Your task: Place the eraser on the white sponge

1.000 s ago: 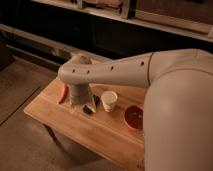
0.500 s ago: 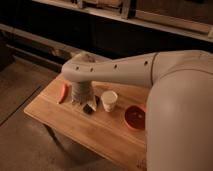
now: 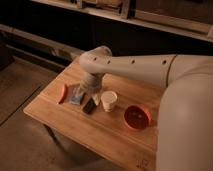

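Observation:
The eraser (image 3: 90, 106), a small black block, lies on the wooden table (image 3: 65, 122) just left of the white paper cup. The white sponge (image 3: 76, 95), a flat pale blue-grey pad, rests beside it to the upper left, close to the eraser but apart from it. My gripper (image 3: 92, 91) hangs down from the arm's wrist right over the gap between sponge and eraser, slightly behind them. It stands open and nothing is held in it. The gripper's body hides the sponge's right edge.
A white paper cup (image 3: 108, 100) stands upright next to the eraser. A red bowl (image 3: 137, 116) sits further right. An orange-red curved piece (image 3: 62, 93) lies left of the sponge. My big white arm (image 3: 150, 70) spans the table's right half. Dark shelves run behind.
The arm's wrist and gripper have shifted to the right, uncovering more of the sponge. Eraser, cup and bowl have stayed in place.

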Tool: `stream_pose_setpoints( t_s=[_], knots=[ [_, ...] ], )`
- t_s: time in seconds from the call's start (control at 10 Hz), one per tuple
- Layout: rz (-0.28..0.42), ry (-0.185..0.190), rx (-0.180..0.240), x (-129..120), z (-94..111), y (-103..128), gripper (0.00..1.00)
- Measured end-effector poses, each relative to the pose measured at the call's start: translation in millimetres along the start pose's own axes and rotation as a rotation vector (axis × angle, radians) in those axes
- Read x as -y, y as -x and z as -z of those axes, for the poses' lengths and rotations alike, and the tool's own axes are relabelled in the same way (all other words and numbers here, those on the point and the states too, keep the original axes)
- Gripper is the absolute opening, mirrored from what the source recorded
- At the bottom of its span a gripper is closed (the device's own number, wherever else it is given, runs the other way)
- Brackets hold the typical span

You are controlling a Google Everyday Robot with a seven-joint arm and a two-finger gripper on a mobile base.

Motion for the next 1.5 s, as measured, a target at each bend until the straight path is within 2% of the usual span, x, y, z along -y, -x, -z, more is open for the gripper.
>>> stream_pose_setpoints(
  t_s=[0.2,0.3,0.4,0.5,0.7,0.9,1.0,1.1,1.5],
  knots=[
    [0.042,0.008,0.004,-23,6,-4,0.65],
    [0.104,0.001,0.02,-46,10,-11,0.65],
    [0.156,-0.029,0.041,-58,12,-15,0.65],
    [0.185,-0.066,0.053,-62,10,-17,0.65],
    [0.169,-0.211,0.085,-33,2,-1,0.65],
    [0.121,-0.309,0.095,-6,-4,16,0.65],
    [0.101,-0.329,0.095,1,-6,22,0.65],
    [0.079,-0.332,0.093,4,-10,28,0.65],
    [0.028,-0.254,0.056,-13,-30,30,0.65]
  ],
)
